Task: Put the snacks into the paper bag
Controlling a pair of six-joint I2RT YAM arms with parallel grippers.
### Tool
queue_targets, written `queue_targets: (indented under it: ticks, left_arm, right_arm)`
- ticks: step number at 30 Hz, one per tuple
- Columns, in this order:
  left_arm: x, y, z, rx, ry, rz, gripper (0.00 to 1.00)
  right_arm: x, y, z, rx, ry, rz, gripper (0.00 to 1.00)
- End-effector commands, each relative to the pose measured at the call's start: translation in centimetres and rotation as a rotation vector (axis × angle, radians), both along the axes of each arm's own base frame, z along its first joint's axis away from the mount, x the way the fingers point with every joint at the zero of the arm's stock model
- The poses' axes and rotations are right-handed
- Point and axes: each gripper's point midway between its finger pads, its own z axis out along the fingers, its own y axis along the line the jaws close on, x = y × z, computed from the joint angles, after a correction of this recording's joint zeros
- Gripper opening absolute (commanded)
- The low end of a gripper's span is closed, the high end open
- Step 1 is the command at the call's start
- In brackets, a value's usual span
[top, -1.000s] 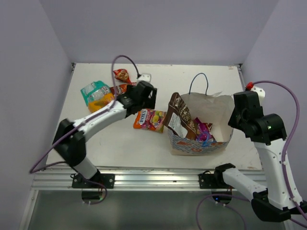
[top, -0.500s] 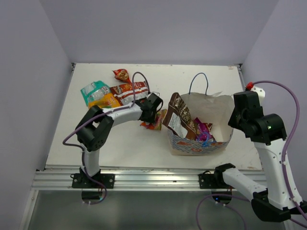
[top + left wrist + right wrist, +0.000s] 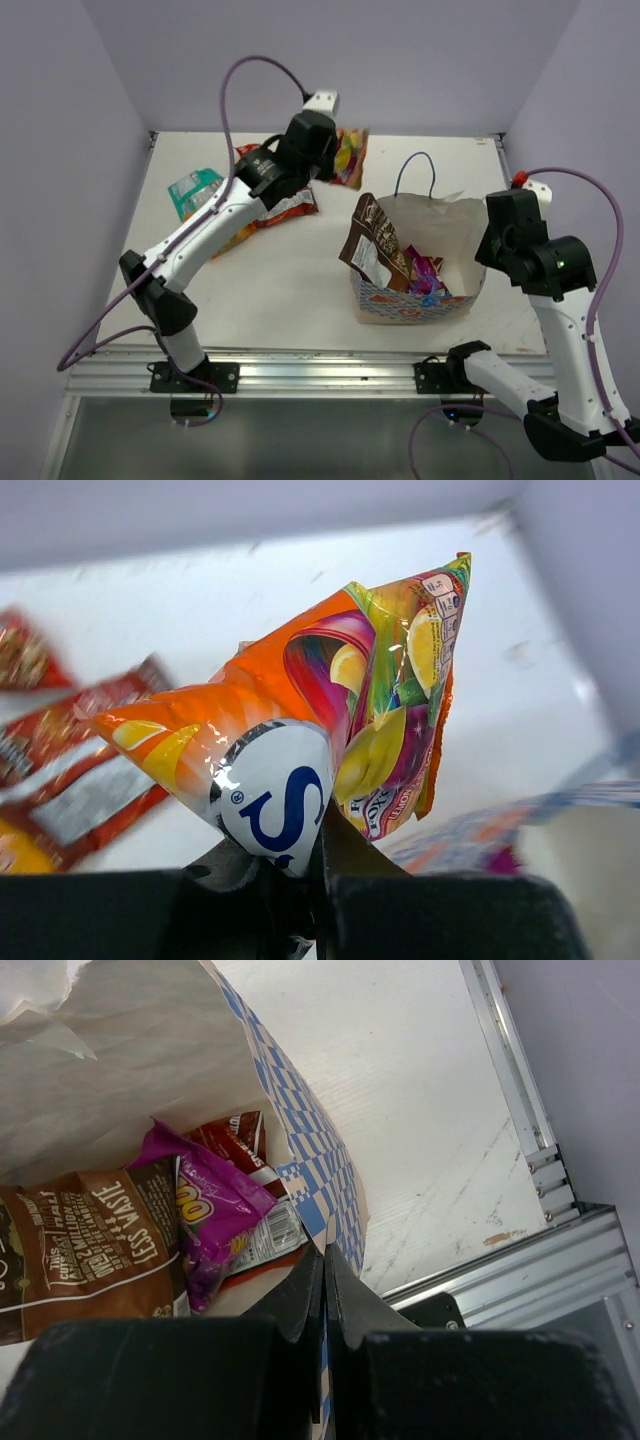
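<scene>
Overhead, the left gripper (image 3: 334, 165) was clamped on the multicoloured packet (image 3: 350, 157), held off the table. The paper bag (image 3: 415, 305) stood to its right, nearer the bases. The carry was the step in hand; the next move seemingly called for swinging over the bag's open mouth before release. The right gripper (image 3: 490, 258) met the bag's right wall, its fingertips hidden.

From the left wrist, the jaws pinched the packet's lower corner. The bag, down to the right, was blurred and cut off.

From the right wrist, the fingers were closed on the bag's rim, with the purple packet (image 3: 205, 1210) and the brown packet (image 3: 90, 1250) inside, just left.
</scene>
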Motion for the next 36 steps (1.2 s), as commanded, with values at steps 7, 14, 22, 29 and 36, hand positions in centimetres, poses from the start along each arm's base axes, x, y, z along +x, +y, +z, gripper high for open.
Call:
queue_targets:
  ticks: [7, 14, 22, 29, 36]
  left_arm:
    - [-11.8, -10.2, 9.9, -0.311, -0.018, -0.438, 0.0]
    - [-14.5, -12.6, 2.1, -0.191, 0.122, -0.514, 0.0]
    - [-14.4, -13.9, 3.7, -0.147, 0.044, -0.553, 1.0]
    - [-10.2, -6.4, 14.9, -0.185, -0.313, -0.21, 1.0]
    - [2.7, 11.2, -0.4, 0.116, -0.056, 0.243, 1.0]
  right_arm:
    - [-4.1, -1.6, -0.9, -0.06, 0.153, -0.025, 0.0]
    - [-4.5, -1.7, -0.8, -0.058, 0.151, -0.029, 0.0]
    - [-4.6, -1.5, -1.1, -0.046, 0.156, -0.026, 0.0]
    - [-4.7, -1.6, -0.8, -0.043, 0.141, -0.024, 0.0]
    - [-4.6, -1.4, -0.5, -0.035, 0.136, -0.023, 0.0]
